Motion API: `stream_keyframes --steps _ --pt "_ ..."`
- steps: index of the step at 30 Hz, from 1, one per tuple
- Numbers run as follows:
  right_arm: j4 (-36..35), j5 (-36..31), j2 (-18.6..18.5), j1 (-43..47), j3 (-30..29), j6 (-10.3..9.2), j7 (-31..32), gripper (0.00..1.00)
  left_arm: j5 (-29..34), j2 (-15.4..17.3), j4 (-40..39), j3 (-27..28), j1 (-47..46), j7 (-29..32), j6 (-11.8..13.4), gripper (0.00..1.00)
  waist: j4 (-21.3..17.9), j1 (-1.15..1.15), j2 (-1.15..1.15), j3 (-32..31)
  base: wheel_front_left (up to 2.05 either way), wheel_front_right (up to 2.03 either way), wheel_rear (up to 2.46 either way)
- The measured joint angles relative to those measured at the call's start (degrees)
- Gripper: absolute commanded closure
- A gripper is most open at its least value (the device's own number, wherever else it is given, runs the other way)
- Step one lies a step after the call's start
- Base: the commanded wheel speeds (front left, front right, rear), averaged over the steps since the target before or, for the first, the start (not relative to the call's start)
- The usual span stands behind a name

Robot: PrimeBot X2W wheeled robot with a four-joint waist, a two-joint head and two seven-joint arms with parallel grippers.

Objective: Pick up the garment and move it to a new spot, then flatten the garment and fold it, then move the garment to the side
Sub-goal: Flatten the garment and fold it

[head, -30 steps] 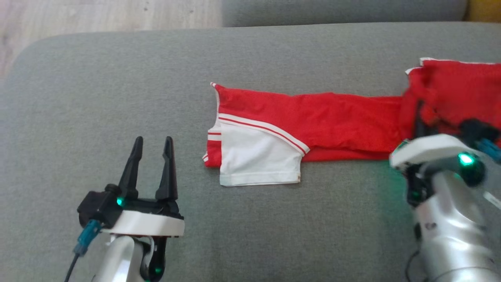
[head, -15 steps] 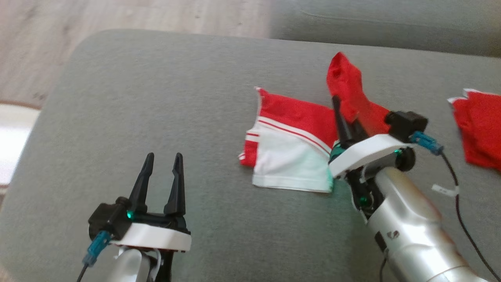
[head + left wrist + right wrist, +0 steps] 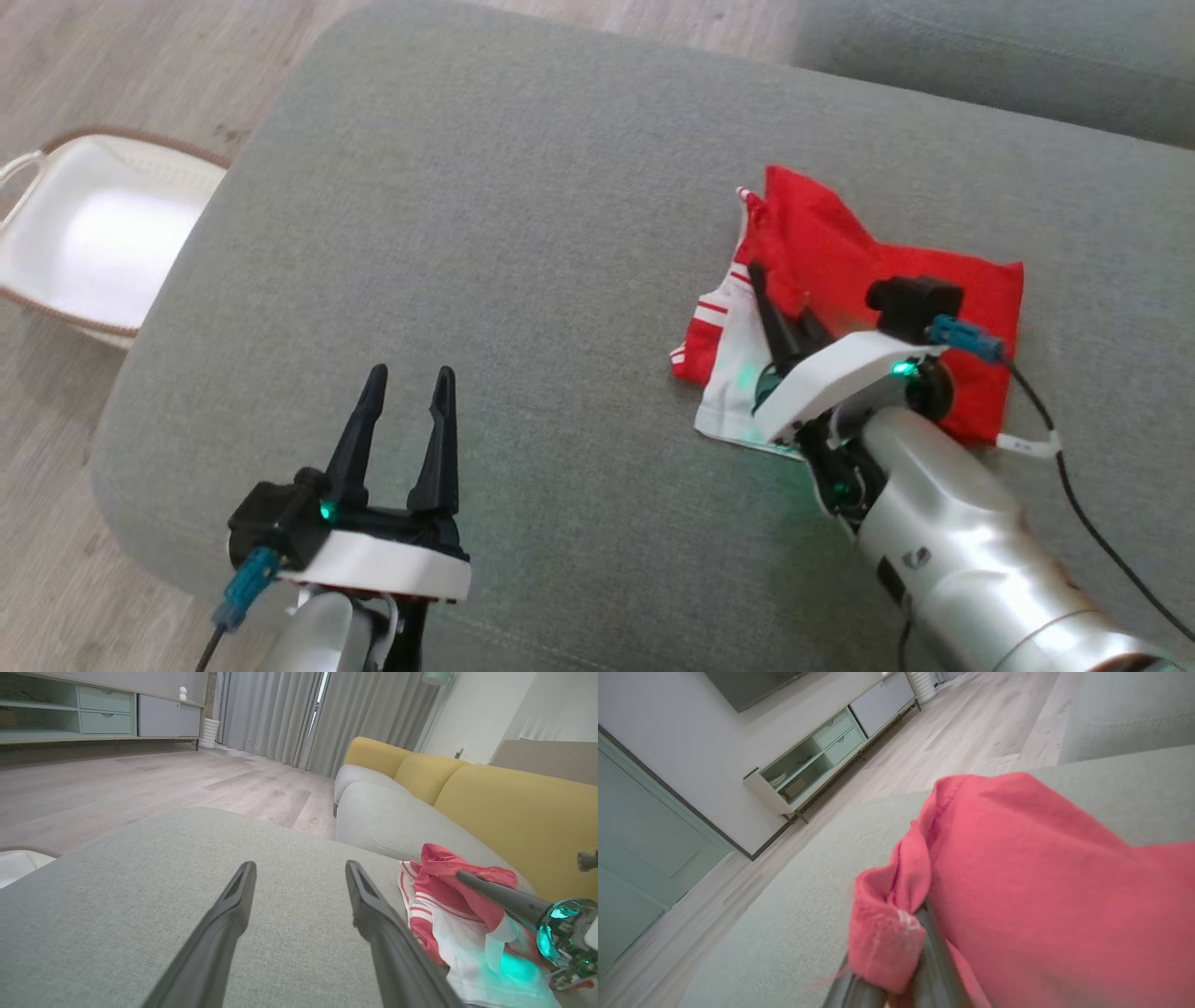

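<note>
Head view: red-and-white garment [image 3: 934, 280] lies bunched on the gray sofa seat [image 3: 523, 233], at 3 o'clock from the seat's middle. Part of it is folded over itself.

Right jaws: clenched on a red fold of the garment. In the right wrist view the fabric wraps over their tips.

Left jaws: released, spread wide, nothing between them. They hover over the seat at 7 o'clock, well apart from the garment.

White basket [image 3: 93, 224] sits on the floor at 10 o'clock.

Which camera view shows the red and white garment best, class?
Head view: nearly the whole garment shows, folded on the cushion, the right hand pinching it. Left wrist view shows it side-on, cut off at the edge. Right wrist view gives blurred red cloth up close.
</note>
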Motion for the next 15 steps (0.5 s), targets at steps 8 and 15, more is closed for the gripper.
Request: stream_keyframes --steps 8,15 --pt "-6.0 7.1 0.0 0.3 13.3 0.00 0.0 0.00 0.0 0.1 1.0 1.2 -0.3 0.0 0.0 0.00 -0.5 0.00 0.00 0.0 0.00 0.00 0.00" --pt "-8.3 -0.8 -0.1 -3.0 6.8 0.00 0.0 0.00 0.0 0.0 -0.5 2.1 -0.3 0.0 0.0 0.00 -4.5 0.00 0.00 -0.8 0.00 0.00 0.00"
